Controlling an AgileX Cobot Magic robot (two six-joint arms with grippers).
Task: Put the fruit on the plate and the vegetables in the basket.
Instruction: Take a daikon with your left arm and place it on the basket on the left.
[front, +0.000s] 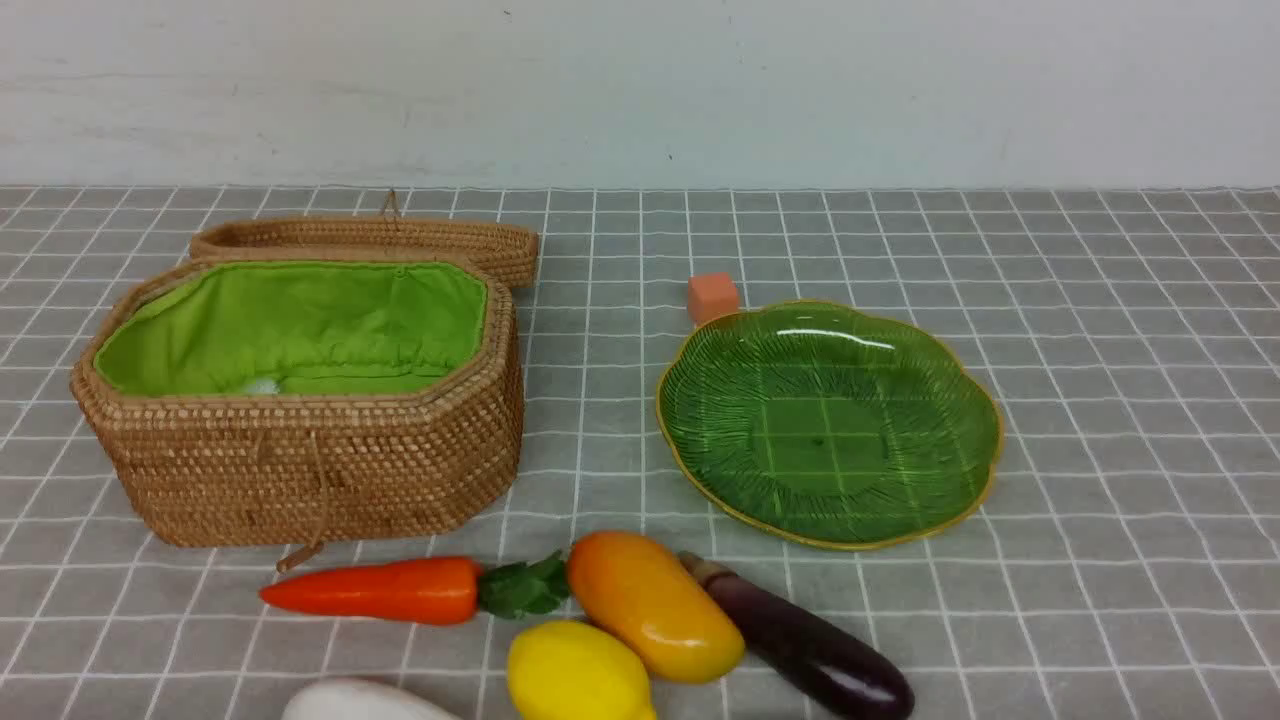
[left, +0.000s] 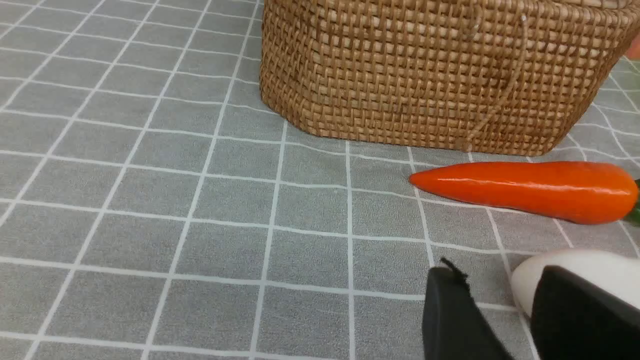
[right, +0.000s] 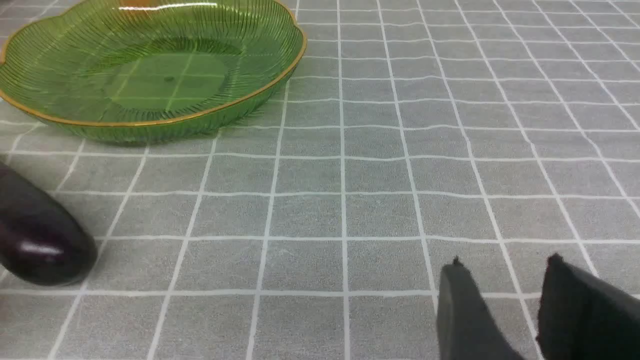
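Radish (left: 590, 262) lay just beside our left hand (left: 495, 280), part open, holding nothing. Carrot (left: 525, 190) lay beyond, long axis along basket (left: 425, 75) front. Right hand (right: 505, 270) likewise part open, empty; eggplant (right: 35, 235) off toward centre, plate (right: 150, 122) beyond. We judged left arm nearer radish for basket.

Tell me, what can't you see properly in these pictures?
- White radish: front view, cut off by the bottom edge.
- Basket floor: front view, its near wall hides it; pale speck inside too small to name.
- Eggplant: right wrist view, stem end beyond the picture edge.
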